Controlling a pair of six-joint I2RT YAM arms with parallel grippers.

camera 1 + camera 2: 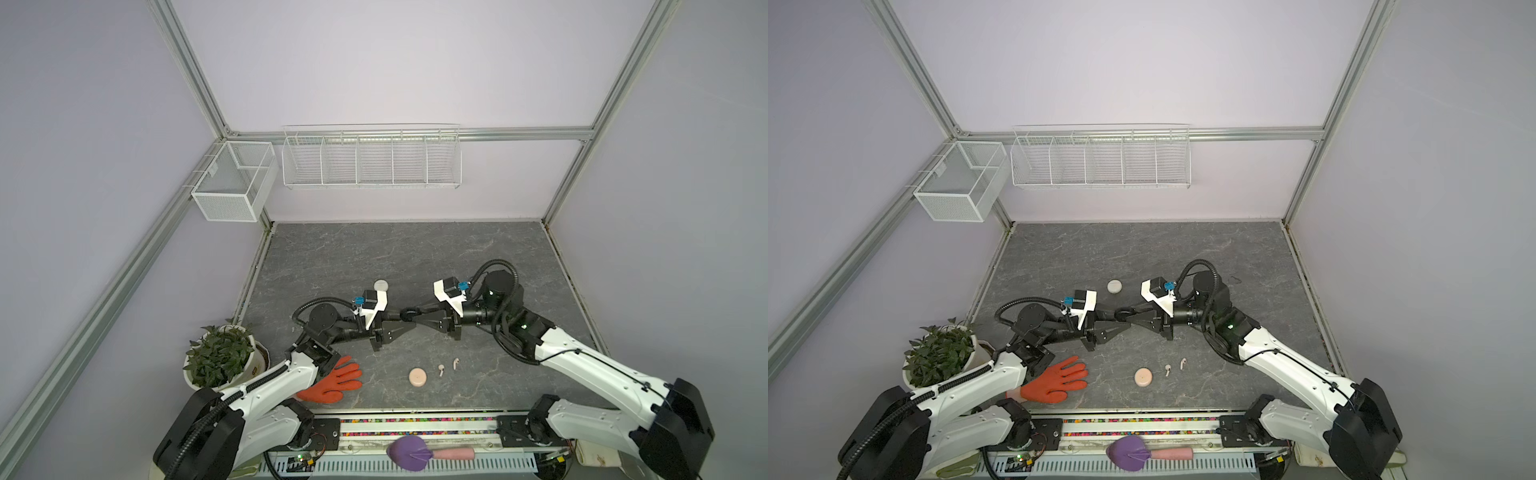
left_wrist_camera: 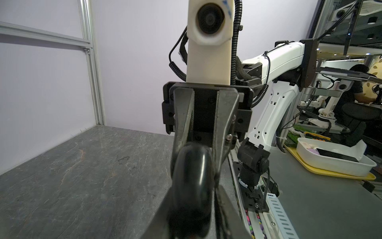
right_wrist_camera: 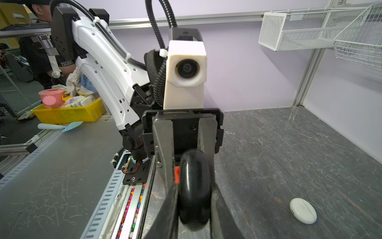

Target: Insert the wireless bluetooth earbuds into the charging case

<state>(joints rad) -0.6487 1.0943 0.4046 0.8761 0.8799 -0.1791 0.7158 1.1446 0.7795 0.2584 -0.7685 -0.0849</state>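
Right gripper [image 1: 414, 317] clamped on glossy black rounded charging case [image 1: 409, 313], left gripper [image 1: 405, 319] slightly parted around it.
Front: potted green plant [image 1: 220, 353], orange rubber glove [image 1: 337, 380], pink round puck [image 1: 417, 377], two pale stemmed earbuds [image 1: 441, 369] beside it; grey marbled tabletop [image 1: 415, 257], lilac walls [image 1: 374, 62].

- The far end of the counter [image 1: 415, 249] is bare.
- The left gripper [image 1: 405, 319] and right gripper [image 1: 413, 316] meet tip to tip mid-counter at a black case [image 1: 408, 314], a bar across the middle.
- A white case [image 1: 380, 286] lies just beyond the left arm.
- Near side: orange glove [image 1: 336, 380], pink case [image 1: 417, 377], two earbuds [image 1: 441, 369], gaps between.
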